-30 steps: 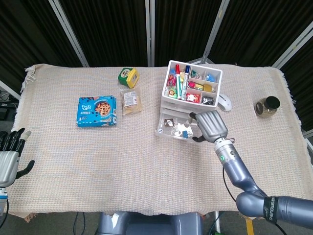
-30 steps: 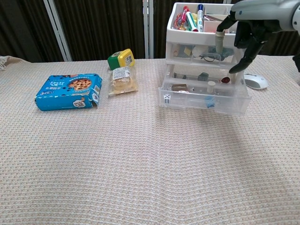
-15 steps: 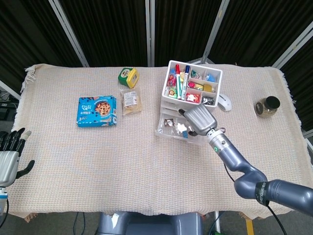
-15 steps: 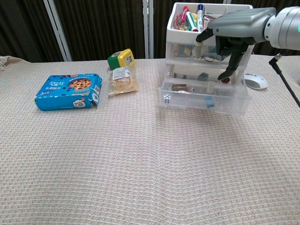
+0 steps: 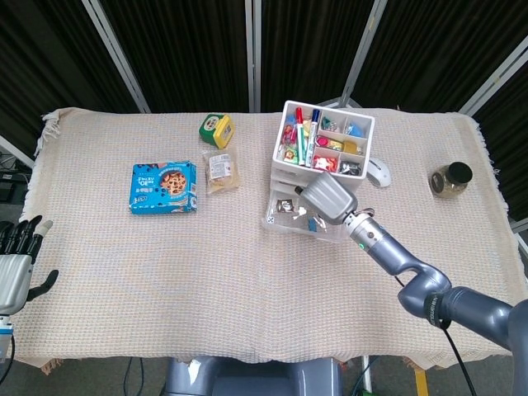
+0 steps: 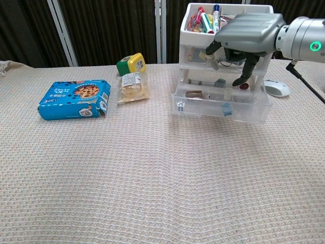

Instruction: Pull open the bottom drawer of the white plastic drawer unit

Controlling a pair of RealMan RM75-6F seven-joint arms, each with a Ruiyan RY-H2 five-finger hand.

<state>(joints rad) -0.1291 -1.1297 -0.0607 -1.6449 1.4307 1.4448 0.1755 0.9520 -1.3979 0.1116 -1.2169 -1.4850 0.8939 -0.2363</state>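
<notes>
Your right hand hovers empty, fingers curled downward and apart, over the bottom drawer, which juts forward from the white drawer unit just right of the table's centre.

A lab-like recording setup: cloth-covered table backed by black curtain panels on metal frames

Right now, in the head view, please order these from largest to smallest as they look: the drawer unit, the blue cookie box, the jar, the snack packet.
1. drawer unit
2. blue cookie box
3. snack packet
4. jar

The packet and jar look close in size, so their order is uncertain.
</notes>
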